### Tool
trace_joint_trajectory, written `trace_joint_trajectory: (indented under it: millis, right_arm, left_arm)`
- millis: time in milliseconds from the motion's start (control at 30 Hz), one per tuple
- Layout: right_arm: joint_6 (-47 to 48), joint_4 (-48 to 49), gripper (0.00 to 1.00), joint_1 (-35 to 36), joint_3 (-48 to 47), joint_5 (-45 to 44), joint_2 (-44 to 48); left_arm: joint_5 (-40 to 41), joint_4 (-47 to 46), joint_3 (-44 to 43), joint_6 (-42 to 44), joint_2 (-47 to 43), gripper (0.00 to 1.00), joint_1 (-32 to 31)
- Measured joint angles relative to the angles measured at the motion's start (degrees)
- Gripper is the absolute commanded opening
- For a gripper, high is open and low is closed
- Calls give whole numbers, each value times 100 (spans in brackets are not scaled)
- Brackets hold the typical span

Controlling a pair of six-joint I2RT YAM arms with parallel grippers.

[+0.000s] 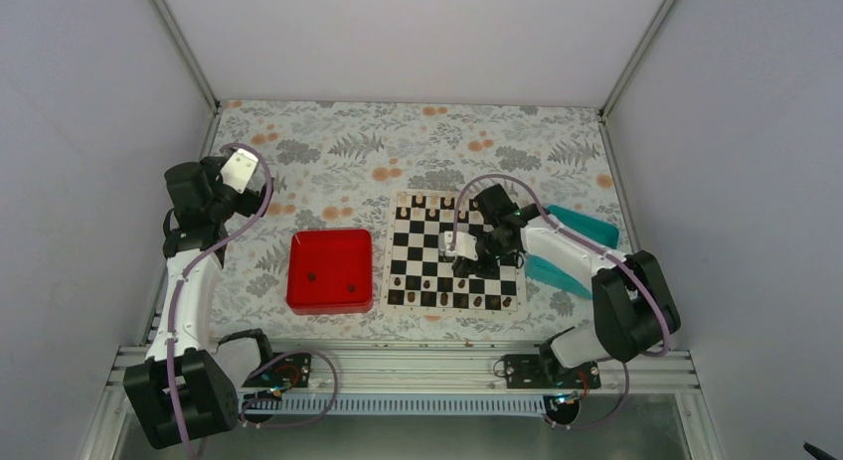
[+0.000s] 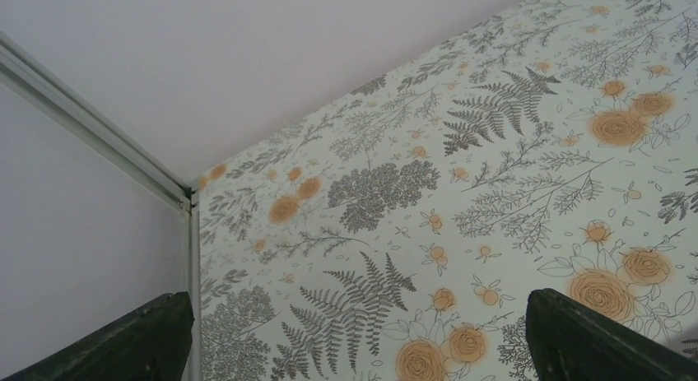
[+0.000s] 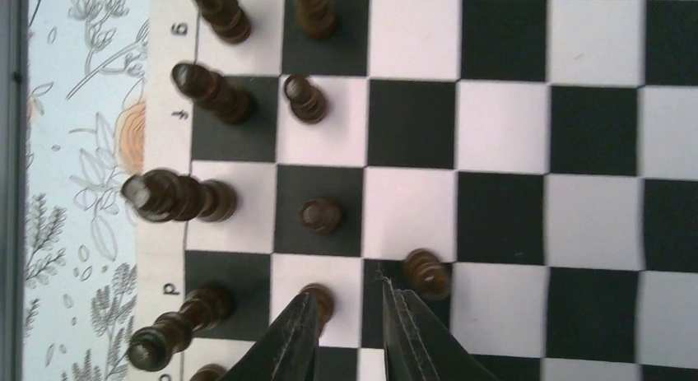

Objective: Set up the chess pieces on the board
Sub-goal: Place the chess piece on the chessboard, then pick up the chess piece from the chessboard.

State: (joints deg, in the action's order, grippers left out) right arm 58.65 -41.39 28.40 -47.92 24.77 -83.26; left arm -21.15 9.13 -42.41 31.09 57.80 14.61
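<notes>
pawn (image 3: 426, 272) — just beside right tool (image 3: 349, 305)

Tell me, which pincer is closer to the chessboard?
The right pincer: it hangs over the chessboard. The left pincer is far off to the left, past the red tray.

The white left arm (image 1: 189, 291) and right arm (image 1: 559, 247) have black joints and purple cables. The left tool (image 2: 355, 297) and right tool (image 3: 350, 289) are dark.
</notes>
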Motion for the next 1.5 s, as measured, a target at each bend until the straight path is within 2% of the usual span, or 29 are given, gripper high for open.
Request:
trace_joint_trajectory:
  millis: [300, 500, 733, 1367, 1500]
  right_arm:
    - [-55, 168, 29, -42, -595, -4, -511]
    - [-70, 267, 32, -85, -640, -28, -901]
    - [-72, 319, 33, -116, -647, -136, -916]
    - [-83, 321, 28, -118, -660, -181, -1335]
    - [-85, 321, 20, -118, -660, -181, -1333]
  left_arm:
    - [-9, 0, 0, 24, -17, 100, 0]
    - [-7, -2, 0, 46, -22, 100, 0]
    - [-9, -2, 0, 44, -20, 100, 0]
    - [-9, -2, 0, 50, -22, 100, 0]
    - [-9, -4, 0, 70, -22, 100, 0]
